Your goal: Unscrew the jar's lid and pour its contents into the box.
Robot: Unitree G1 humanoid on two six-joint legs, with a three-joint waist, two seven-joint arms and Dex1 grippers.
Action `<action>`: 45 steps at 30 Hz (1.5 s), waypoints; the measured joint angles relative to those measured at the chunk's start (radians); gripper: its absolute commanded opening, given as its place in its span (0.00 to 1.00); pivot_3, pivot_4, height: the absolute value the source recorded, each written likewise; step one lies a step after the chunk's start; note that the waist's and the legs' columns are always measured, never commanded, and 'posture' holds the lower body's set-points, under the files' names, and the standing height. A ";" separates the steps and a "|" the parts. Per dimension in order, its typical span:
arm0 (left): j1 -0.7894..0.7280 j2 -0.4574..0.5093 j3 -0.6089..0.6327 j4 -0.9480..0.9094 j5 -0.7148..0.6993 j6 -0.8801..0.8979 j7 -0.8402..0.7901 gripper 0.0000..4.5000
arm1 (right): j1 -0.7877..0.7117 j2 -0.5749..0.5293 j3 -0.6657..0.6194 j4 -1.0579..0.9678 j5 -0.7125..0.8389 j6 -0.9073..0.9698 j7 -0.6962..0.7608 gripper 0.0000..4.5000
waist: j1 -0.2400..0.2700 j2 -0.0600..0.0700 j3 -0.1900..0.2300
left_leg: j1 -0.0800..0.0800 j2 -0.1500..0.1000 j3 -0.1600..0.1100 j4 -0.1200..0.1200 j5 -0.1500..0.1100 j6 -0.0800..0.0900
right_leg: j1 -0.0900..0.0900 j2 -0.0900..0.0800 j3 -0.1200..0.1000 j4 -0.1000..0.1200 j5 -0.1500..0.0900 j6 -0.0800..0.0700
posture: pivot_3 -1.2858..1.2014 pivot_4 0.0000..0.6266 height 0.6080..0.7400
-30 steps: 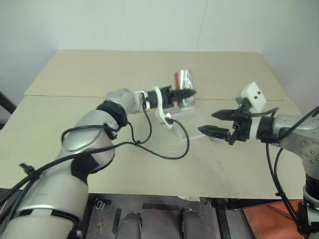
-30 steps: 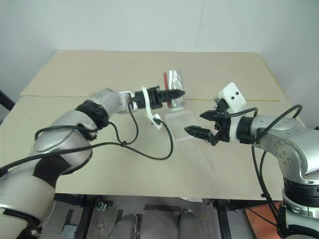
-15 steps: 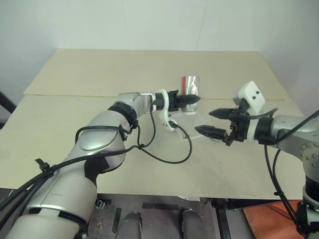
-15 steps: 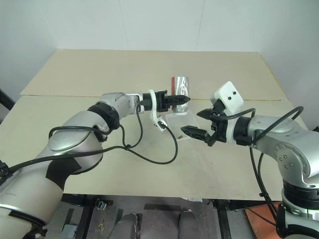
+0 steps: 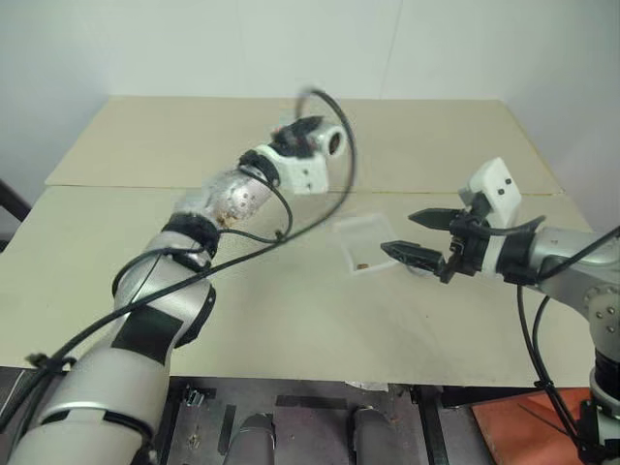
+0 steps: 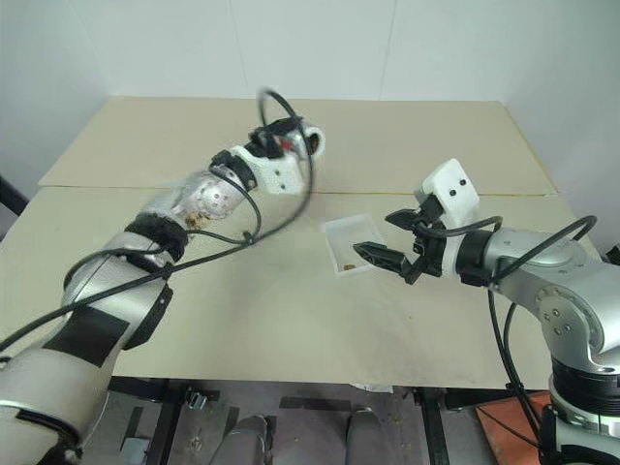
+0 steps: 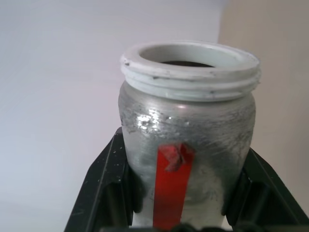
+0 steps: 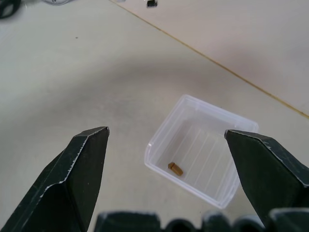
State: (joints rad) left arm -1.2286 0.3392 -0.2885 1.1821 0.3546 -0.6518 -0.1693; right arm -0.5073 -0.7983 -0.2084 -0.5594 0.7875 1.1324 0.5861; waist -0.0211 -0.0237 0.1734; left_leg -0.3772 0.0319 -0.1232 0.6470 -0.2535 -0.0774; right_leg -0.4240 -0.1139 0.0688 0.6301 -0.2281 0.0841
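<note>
1. Having swung up and away from the box since a second ago, now hovering at about 10 o'clock from it, well apart: left gripper, wrist rolled over meanwhile.
2. Clamping the jar between both black fingers, jaws pressed against its sides; jar mouth showing open, lid off, a red strip running down its side.
3. Sitting on the table near centre: the clear box, no longer shadowed by the jar.
4. Lying inside the box, toward its near edge: one small brown bit.
5. Holding place at about 3 o'clock of the box, just beside it: right gripper, fingers spread wide and gripping nothing, pointing toward the box.
6. Framing the box between its two fingers in the right wrist view, not touching it.
</note>
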 measured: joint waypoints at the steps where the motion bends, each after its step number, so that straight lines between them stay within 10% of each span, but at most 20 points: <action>1: 0.033 -0.005 0.044 -0.036 -0.071 0.048 -0.064 0.42 | 0.003 0.005 0.000 0.000 -0.001 -0.013 -0.001 0.99 | -0.002 0.000 0.000 | 0.000 0.000 0.000 0.001 0.000 0.000 | 0.000 0.000 0.000 0.001 0.000 0.000 | 0.52 0.24 1.00; 12: 0.441 -0.047 0.358 -0.652 -0.540 0.695 -0.268 0.42 | 0.013 0.034 0.004 0.003 -0.030 -0.083 -0.040 0.99 | -0.039 0.001 0.000 | 0.004 0.000 -0.001 0.003 -0.001 0.002 | 0.003 0.000 0.000 0.000 0.000 0.000 | 0.52 0.24 1.00; 29: 0.642 -0.104 0.362 -0.771 -0.564 0.712 -0.316 0.42 | 0.030 0.080 0.053 -0.004 -0.039 -0.099 -0.068 0.99 | -0.037 0.001 0.000 | 0.005 0.000 -0.001 0.003 -0.003 0.006 | 0.004 0.000 0.000 -0.001 0.000 0.000 | 0.52 0.24 1.00; 37: 0.741 -0.074 0.353 -0.818 -0.557 0.723 -0.360 0.99 | 0.045 0.088 0.091 -0.016 -0.060 -0.105 -0.075 1.00 | -0.043 0.001 -0.001 | 0.005 0.000 -0.001 0.003 -0.003 0.006 | 0.004 0.000 0.000 -0.001 0.000 0.000 | 0.52 0.24 1.00; 45: 0.887 0.169 0.374 -1.127 -0.643 0.884 -0.535 0.99 | 0.104 0.078 0.095 -0.046 -0.073 -0.128 -0.072 1.00 | -0.049 0.001 -0.001 | 0.005 0.001 -0.001 0.001 -0.004 0.007 | 0.003 0.001 0.001 -0.001 0.000 -0.001 | 0.52 0.24 1.00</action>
State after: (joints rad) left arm -0.3414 0.5085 0.0857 0.0551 -0.2887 0.2323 -0.7047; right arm -0.4032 -0.7207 -0.1138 -0.6052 0.7146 1.0046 0.5142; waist -0.0703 -0.0226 0.1727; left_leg -0.3717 0.0331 -0.1240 0.6475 -0.2572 -0.0707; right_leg -0.4214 -0.1130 0.0694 0.6295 -0.2284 0.0827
